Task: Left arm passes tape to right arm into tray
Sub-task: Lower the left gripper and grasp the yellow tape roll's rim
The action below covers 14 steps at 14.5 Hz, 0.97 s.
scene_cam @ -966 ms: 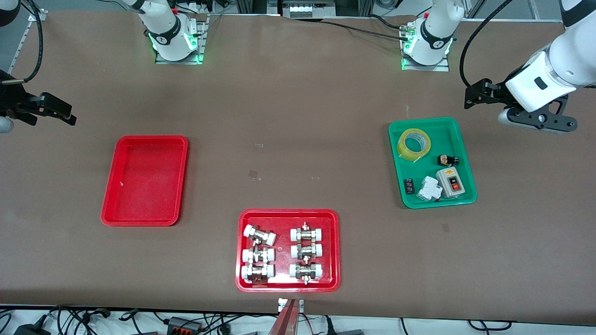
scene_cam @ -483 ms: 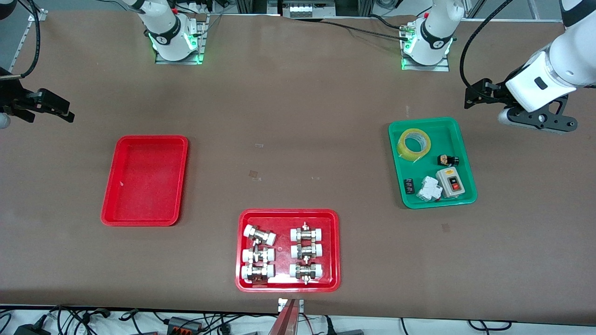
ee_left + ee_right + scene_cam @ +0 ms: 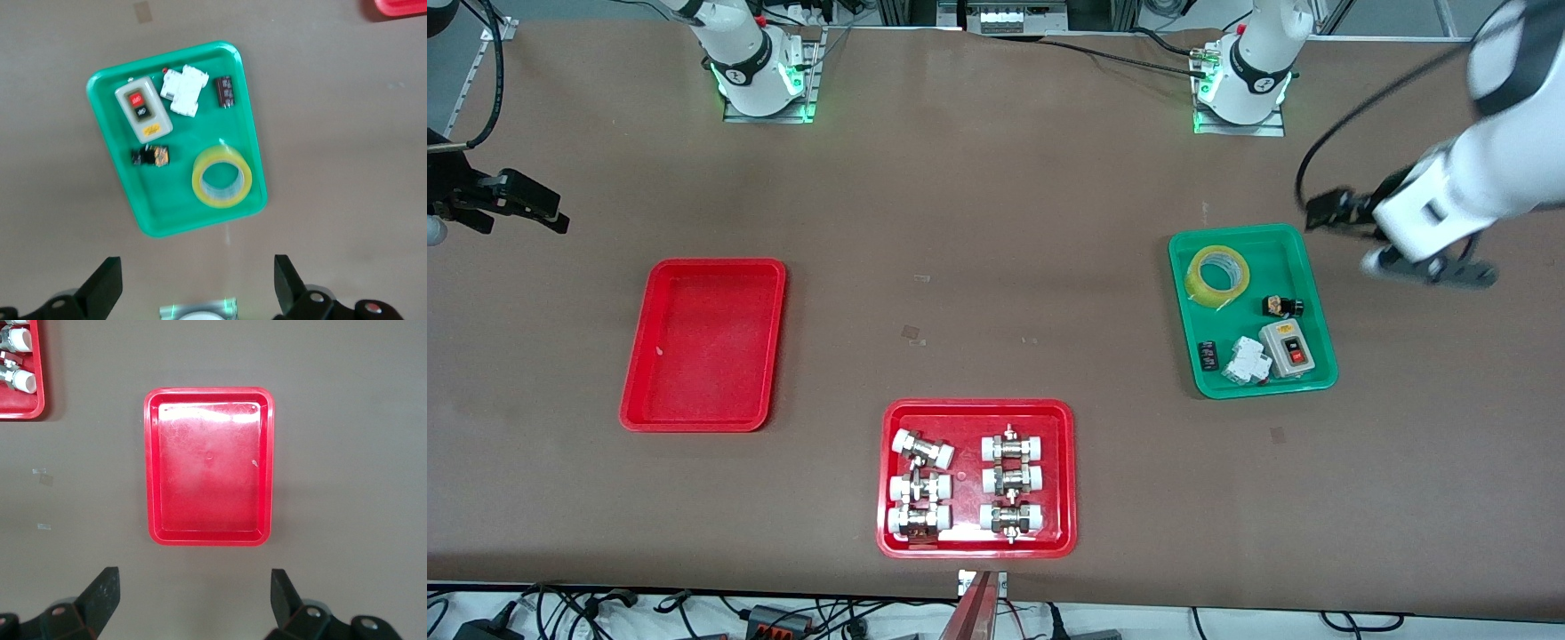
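Left wrist view: tape [image 3: 222, 180], translucent yellow ring, flat in green tray [image 3: 120, 179].

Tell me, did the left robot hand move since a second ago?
Yes. The left gripper has swung closer to the green tray and now hangs just past its corner, fingers open. The tray stayed put.

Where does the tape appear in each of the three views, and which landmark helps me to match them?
Front view: the tape lies in the green tray, in the upper-left corner.
Left wrist view: the tape lies in the green tray, with the black and gold part beside it.
Right wrist view: not in it.
Shared landmark: the grey switch box in the same tray.
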Each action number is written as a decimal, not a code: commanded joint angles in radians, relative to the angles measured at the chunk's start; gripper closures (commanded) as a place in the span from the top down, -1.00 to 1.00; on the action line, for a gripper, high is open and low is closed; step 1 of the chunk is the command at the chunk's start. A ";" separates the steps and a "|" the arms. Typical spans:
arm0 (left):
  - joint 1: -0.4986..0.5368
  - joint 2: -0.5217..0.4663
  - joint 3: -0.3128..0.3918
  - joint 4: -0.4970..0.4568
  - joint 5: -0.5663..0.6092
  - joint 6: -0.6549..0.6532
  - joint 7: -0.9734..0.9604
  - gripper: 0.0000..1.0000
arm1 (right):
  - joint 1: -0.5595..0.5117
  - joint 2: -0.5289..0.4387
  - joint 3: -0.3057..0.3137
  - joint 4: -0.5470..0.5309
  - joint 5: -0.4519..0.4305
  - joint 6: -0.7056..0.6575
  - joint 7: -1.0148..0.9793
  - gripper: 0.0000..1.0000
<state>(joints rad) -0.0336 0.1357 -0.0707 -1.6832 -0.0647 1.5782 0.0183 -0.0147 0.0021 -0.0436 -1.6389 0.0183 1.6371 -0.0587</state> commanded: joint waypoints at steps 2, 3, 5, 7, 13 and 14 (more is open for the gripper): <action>0.000 0.018 -0.009 -0.252 -0.021 0.190 0.003 1.00 | -0.007 -0.008 0.004 0.007 -0.008 -0.016 -0.018 1.00; 0.000 0.012 -0.026 -0.316 -0.020 0.238 0.002 1.00 | -0.007 -0.008 0.004 0.008 -0.008 -0.016 -0.016 1.00; 0.017 0.010 -0.035 -0.491 -0.015 0.435 0.000 1.00 | -0.007 -0.005 0.005 0.014 -0.008 -0.016 -0.016 1.00; 0.038 0.044 -0.035 -0.587 -0.015 0.557 0.000 1.00 | -0.007 -0.005 0.005 0.014 0.000 -0.016 -0.013 1.00; 0.040 0.120 -0.035 -0.618 -0.015 0.603 0.000 1.00 | -0.005 -0.005 0.007 0.013 0.003 -0.017 -0.016 1.00; 0.041 0.145 -0.034 -0.616 -0.015 0.618 0.000 1.00 | -0.007 -0.005 0.005 0.014 0.003 -0.017 -0.016 1.00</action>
<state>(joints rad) -0.0059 0.2450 -0.0942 -2.3025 -0.0650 2.1625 0.0126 -0.0146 0.0021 -0.0428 -1.6373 0.0185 1.6370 -0.0587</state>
